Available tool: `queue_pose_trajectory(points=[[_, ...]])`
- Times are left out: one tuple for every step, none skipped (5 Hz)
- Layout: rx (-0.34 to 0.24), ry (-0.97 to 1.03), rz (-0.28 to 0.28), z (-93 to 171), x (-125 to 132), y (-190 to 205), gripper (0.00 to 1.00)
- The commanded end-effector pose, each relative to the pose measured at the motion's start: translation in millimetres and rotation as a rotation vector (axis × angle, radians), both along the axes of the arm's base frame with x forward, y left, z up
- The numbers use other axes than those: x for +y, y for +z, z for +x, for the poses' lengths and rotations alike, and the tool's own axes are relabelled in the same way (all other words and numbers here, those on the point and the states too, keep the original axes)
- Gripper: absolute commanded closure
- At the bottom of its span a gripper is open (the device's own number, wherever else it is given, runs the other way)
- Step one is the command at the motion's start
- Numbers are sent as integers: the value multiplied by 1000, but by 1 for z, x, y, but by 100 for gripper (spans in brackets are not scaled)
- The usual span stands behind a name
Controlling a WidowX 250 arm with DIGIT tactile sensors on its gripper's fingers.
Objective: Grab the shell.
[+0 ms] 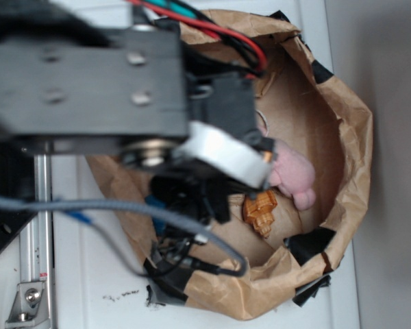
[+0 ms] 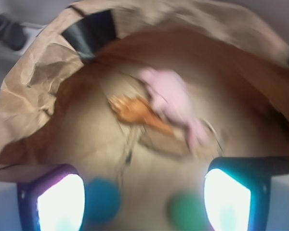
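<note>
The shell (image 1: 262, 211) lies on the floor of a brown paper bag (image 1: 353, 157) whose walls are rolled down and patched with black tape; the bag stands on a white table (image 1: 103, 288). In the wrist view the shell (image 2: 137, 111) sits near the middle of the bag floor, its long axis running diagonally, with a pink plush bunny (image 2: 171, 101) touching or just overlapping one side of it. A flat brown piece appears to lie under or beside both, but blur prevents certainty. The gripper (image 2: 144, 197) hangs above the bag, well apart from the shell; its two lit fingers stand wide apart at the lower corners of the wrist view, holding nothing. Judged from its glossy, ridged surface, the shell is likely rigid, light and somewhat slippery, and its pointed spire could chip or skid out of a pinch. The sounder hold would be across the widest knobbly whorl at mid-body, fingers set square to the long axis. The side against the bunny leaves little room, so one finger may press into the plush or drag it along.
</note>
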State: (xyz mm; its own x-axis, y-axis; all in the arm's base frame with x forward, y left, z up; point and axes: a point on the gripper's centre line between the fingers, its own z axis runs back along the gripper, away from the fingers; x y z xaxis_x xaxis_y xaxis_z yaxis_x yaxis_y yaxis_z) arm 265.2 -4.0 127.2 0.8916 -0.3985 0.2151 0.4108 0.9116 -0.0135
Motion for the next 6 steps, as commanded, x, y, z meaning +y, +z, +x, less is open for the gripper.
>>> queue_pose_trajectory(points=[[-46,-310,38,32,-30,-41,0],[-47,-397,56,24,-56,-49,0],[-80,-477,89,10,-82,-55,0],[-74,-495,88,14,-87,-65,0],[-121,-405,145,25,-83,-84,0],[-82,-395,193,37,-76,-94,0]])
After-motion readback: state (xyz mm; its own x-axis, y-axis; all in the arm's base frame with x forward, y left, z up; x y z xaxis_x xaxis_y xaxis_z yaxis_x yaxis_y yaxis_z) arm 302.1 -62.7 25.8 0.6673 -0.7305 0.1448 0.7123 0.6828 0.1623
